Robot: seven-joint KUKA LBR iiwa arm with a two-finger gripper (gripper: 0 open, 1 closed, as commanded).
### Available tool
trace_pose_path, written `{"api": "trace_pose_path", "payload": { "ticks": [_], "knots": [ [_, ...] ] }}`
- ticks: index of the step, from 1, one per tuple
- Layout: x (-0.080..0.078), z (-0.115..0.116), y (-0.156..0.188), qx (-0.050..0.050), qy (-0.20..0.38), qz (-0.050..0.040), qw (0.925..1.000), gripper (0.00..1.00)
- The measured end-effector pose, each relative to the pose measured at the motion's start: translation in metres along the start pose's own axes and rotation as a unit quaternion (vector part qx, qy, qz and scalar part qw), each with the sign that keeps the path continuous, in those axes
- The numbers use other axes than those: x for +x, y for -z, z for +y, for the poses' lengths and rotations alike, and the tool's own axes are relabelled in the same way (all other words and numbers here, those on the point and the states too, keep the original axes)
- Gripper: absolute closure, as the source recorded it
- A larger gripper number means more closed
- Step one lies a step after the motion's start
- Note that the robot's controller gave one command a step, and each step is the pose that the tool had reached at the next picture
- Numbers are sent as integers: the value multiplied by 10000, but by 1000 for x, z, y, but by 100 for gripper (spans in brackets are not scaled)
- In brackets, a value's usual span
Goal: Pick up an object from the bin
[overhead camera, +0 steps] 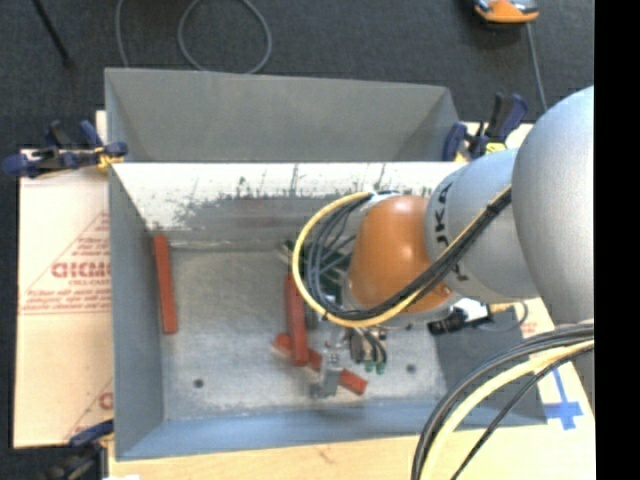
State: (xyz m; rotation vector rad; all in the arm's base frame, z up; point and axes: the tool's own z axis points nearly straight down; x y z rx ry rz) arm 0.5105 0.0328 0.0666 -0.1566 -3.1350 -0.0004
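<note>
Where the gripper (330,376) hangs low over the floor of the bin (215,368), a small red piece (352,381) lies just beside its tip, on the right-hand side. This is close to the wall at the lower edge of the view, about midway along it. From where I stand I cannot tell whether the piece is gripped, nor whether the gripper is open or closed.

Just left of the gripper a red bar (294,313) runs from the middle of the floor towards that same wall, with a thicker red lump at its lower end. Well apart from these, a longer red stick (164,283) lies along the foot of the left wall. Above the gripper the arm's orange cover (392,248) bulges over the right half of the bin, with looped cables (306,253) round its left side.
</note>
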Motion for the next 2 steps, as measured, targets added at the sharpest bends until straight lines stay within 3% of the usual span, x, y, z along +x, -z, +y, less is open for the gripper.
{"api": "trace_pose_path", "payload": {
  "ticks": [1, 2],
  "knots": [
    [-2, 1, 4, -11, -9, -34, 10000, 100],
    [-26, 4, 141, -15, 77, -75, 9999, 100]
  ]
}}
